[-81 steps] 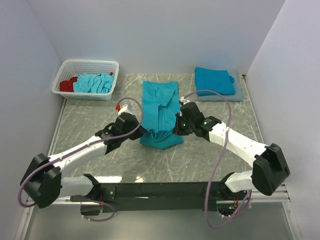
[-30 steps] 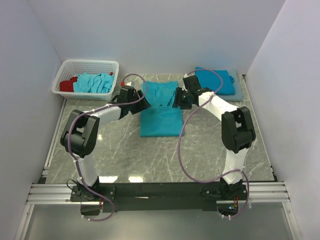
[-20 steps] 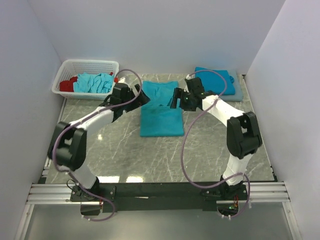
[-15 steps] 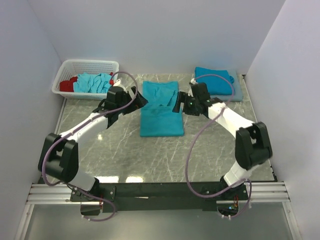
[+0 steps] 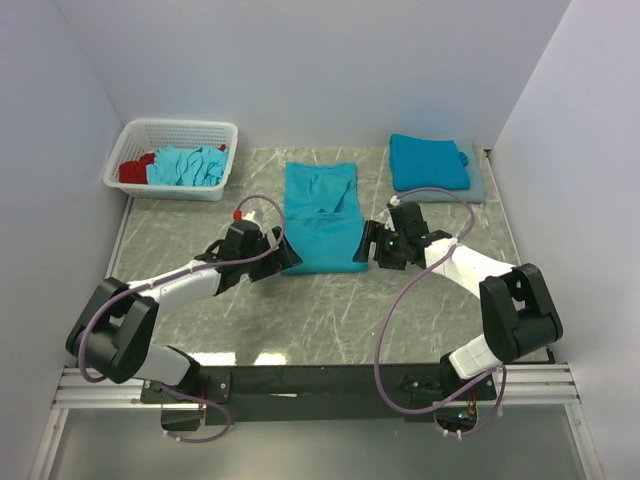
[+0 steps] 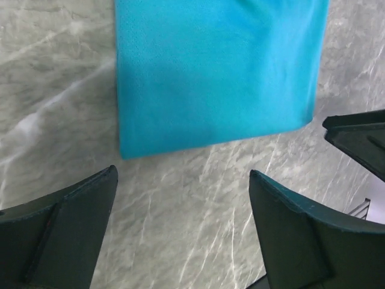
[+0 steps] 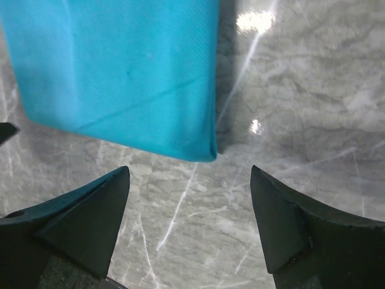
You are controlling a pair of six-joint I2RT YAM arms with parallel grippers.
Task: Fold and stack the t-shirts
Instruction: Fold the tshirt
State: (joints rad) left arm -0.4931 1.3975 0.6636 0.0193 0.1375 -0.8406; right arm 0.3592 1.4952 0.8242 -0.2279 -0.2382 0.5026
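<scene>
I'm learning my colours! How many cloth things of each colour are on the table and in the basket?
Teal: 2, the shirt mid-table and the folded shirt at the back right
Grey-blue: 1, the folded piece under that folded shirt
Light turquoise: 1, the crumpled bunch in the basket, maybe several garments
Red: 1, the red cloth in the basket
Total: 5

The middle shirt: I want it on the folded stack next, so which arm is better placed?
Probably the right. Both hang open at near corners of the shirt, but the right gripper is on the side of the stack; the left gripper would have to reach across.
</scene>
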